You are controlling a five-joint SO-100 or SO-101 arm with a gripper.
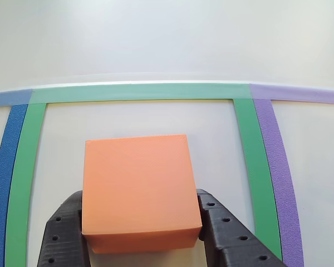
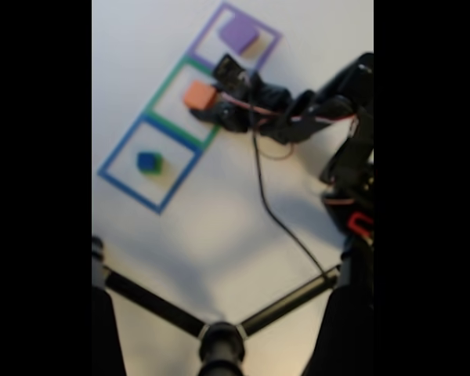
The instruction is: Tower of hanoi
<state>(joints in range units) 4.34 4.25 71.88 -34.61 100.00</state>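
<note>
Two gripper [image 1: 140, 225] fingers clasp the orange block [image 1: 138, 186] inside the green outline [image 1: 244, 133].

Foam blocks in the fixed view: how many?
4 at most: purple block in the purple outline, orange block in the green outline, blue block over a green sliver in the blue outline.

The claw [image 1: 142, 222] grips the orange block [image 1: 136, 186] between both black fingers [image 1: 64, 233] (arm stretched out low).
</note>
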